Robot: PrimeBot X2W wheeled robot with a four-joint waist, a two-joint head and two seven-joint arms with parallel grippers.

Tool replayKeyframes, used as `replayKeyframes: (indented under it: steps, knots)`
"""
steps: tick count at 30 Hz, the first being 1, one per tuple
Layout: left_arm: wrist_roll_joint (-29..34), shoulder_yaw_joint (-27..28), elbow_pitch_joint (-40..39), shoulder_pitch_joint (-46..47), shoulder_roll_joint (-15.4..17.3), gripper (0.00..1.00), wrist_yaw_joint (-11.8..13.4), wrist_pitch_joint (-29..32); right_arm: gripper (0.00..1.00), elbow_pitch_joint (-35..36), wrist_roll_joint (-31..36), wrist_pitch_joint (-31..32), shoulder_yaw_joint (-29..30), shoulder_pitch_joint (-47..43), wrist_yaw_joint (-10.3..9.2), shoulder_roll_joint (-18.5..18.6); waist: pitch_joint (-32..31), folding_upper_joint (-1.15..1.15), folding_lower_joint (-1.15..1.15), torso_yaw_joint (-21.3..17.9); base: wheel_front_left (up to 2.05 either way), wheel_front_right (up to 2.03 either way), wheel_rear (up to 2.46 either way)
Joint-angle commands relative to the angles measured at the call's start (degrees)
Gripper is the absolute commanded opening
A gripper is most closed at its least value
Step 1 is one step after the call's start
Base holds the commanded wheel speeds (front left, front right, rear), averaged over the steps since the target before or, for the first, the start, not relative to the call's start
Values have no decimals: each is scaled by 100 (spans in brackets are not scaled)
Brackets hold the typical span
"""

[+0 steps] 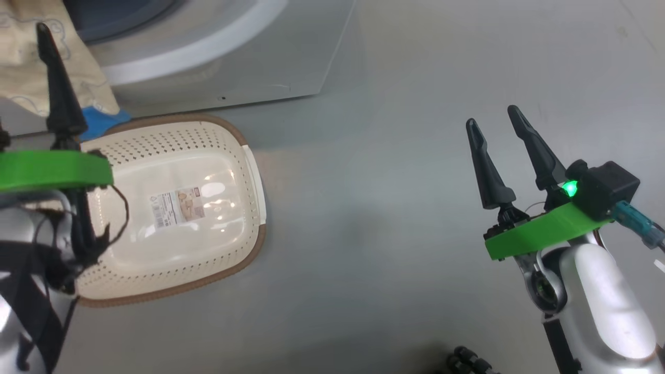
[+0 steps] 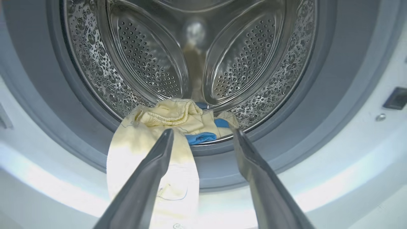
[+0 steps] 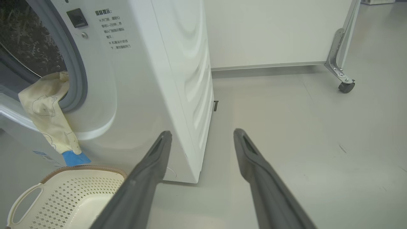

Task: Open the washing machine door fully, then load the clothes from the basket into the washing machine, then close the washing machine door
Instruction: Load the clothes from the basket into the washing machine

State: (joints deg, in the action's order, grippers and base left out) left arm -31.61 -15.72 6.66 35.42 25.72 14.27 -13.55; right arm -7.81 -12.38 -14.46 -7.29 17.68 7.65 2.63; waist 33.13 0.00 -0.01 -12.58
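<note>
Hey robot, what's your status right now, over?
Left gripper open, facing the drum; right gripper open above the floor. Basket empty. One cream garment hangs out over the gasket: likely in the way of closing.

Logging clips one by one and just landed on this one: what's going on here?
A two-armed robot is loading a washer. The basket looks empty. The clothes sit at the drum's mouth, and one piece hangs out down the front. The left gripper faces the opening with its jaws open, holding nothing. The right gripper hovers over the floor, also open and empty.
</note>
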Motion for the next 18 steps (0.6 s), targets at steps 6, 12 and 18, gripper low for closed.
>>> replayKeyframes:
  steps: [6,12,18]
  knots:
    - [202,37,-635,-816,-14,100,803,-101,100,75,202,-54,-5,-257,-16,25,-461,0,1,255,0,0,0]
    - [239,-174,-709,-1494,-236,100,890,-119,100,-28,340,-54,-41,-415,-16,57,-914,0,1,435,0,0,0]
    - [228,-360,-621,-1967,-360,100,895,-125,100,-107,403,-32,-72,-588,-16,101,-1314,0,1,587,0,0,0]
